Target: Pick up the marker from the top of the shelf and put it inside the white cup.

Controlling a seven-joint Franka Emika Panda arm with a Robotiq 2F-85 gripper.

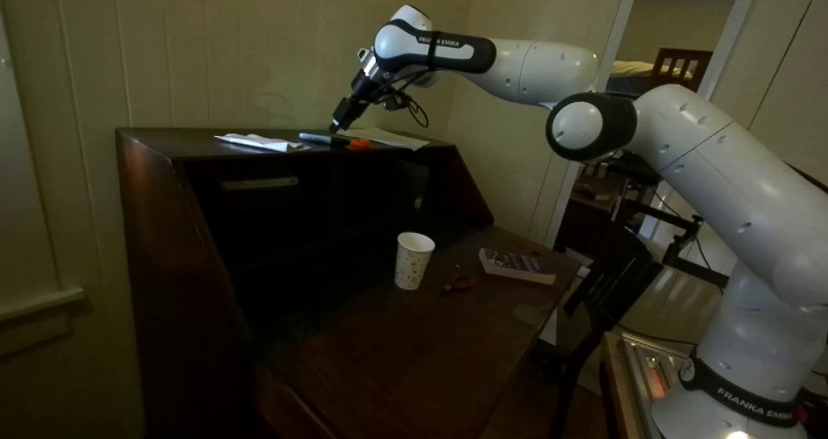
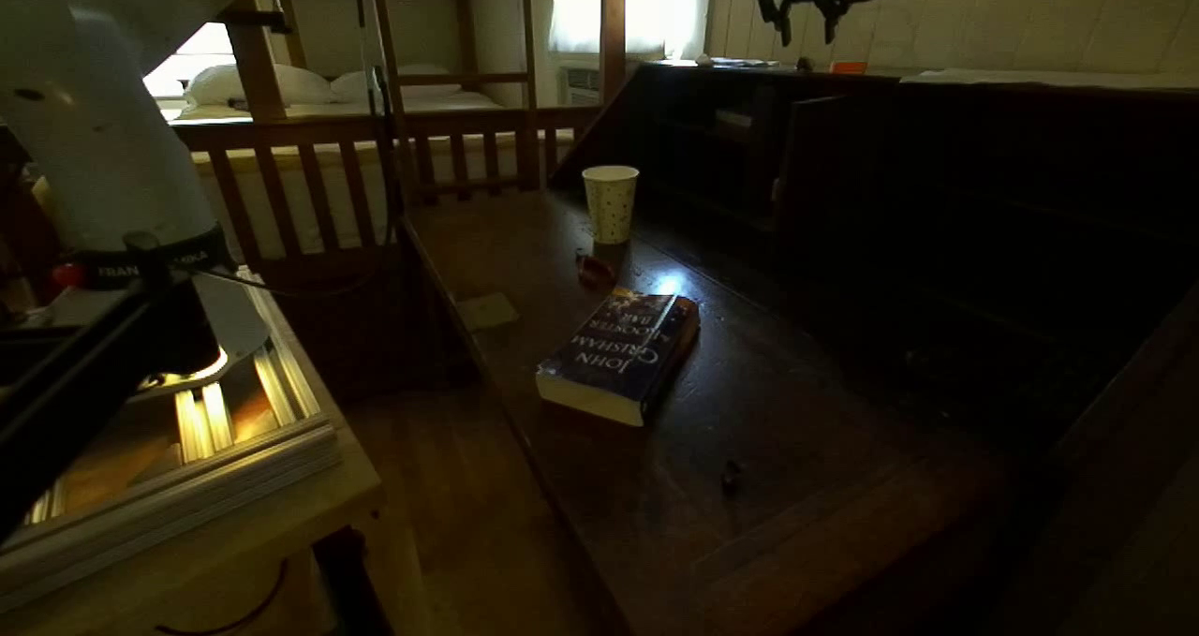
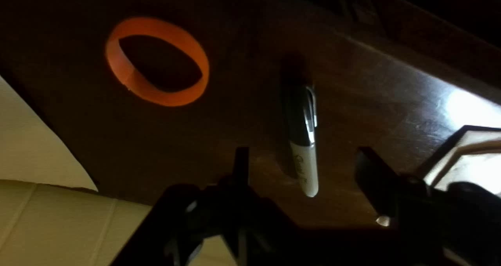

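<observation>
On top of the shelf (image 1: 155, 138) lie pale paper (image 1: 257, 143), then, near the front edge, the marker (image 1: 325, 139), the gripper (image 1: 334, 127) above it, jaws wide apart. In an exterior view the white cup (image 1: 414, 262) stands near the back edge of the worktop (image 1: 401, 348), a book (image 1: 515, 266) toward its right.

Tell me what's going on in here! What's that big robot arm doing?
The robot arm is stretched over the dark wooden shelf, where a marker lies on top. Its gripper is open above the top and hasn't taken hold of the marker yet. In the wrist view, the marker shows between its two fingers. The white cup, where the marker should go, stands lower down on the desktop. An orange band lies near the marker.
</observation>
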